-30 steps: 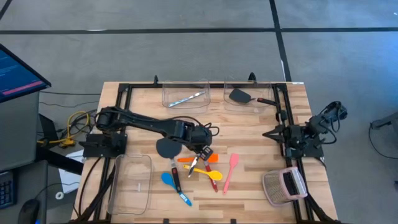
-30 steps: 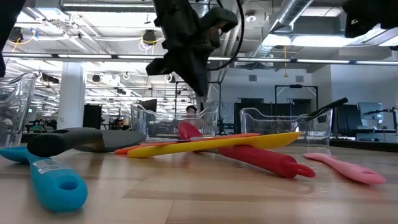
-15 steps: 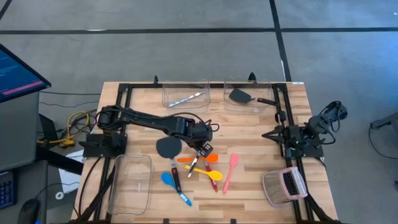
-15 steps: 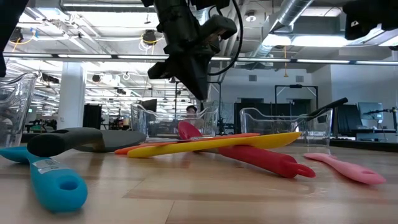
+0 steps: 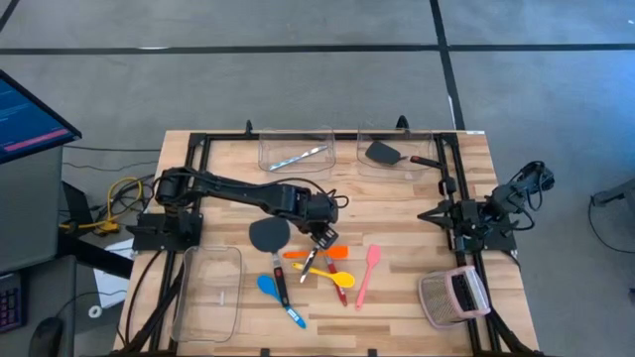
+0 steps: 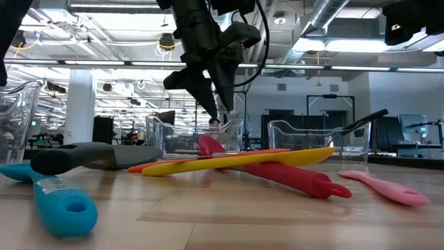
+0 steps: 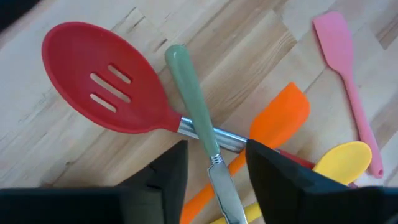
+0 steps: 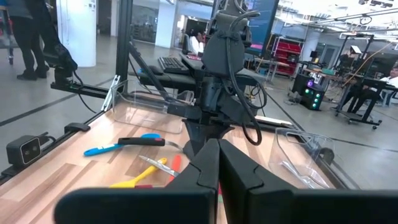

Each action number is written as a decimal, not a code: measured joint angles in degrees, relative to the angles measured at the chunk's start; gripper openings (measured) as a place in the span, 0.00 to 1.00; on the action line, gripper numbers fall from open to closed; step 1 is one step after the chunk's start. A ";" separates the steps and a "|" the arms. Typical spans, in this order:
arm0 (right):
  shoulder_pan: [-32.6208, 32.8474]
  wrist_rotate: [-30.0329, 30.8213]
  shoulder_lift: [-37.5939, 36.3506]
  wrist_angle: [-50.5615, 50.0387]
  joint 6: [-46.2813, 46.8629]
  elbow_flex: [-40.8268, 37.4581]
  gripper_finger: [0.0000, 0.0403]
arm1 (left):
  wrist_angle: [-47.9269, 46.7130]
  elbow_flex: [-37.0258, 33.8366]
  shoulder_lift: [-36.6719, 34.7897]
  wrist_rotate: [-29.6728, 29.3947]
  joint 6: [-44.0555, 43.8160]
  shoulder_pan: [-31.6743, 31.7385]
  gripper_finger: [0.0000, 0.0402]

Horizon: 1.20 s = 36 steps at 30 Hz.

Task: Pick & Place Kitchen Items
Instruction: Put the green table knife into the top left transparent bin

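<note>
Left gripper (image 7: 214,174): fingers newly parted, poised astride green-handled knife (image 7: 198,124) lying across red slotted spoon (image 7: 109,87). Pickup looks imminent. Right gripper (image 8: 217,168): closed, parked at table's right edge.

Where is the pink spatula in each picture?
High view: pink spatula lies right of the utensil pile, ahead of the left gripper.
Low view: at the far right, flat on the table.
Left wrist view: along the right edge.
Right wrist view: not visible.
Shared landmark: the yellow spoon lies next to it in all three views.
</note>
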 joint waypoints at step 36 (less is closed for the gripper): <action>0.00 -0.02 -0.02 0.04 0.40 0.00 0.00 | 9.44 -8.44 0.99 3.19 -3.72 -0.31 0.46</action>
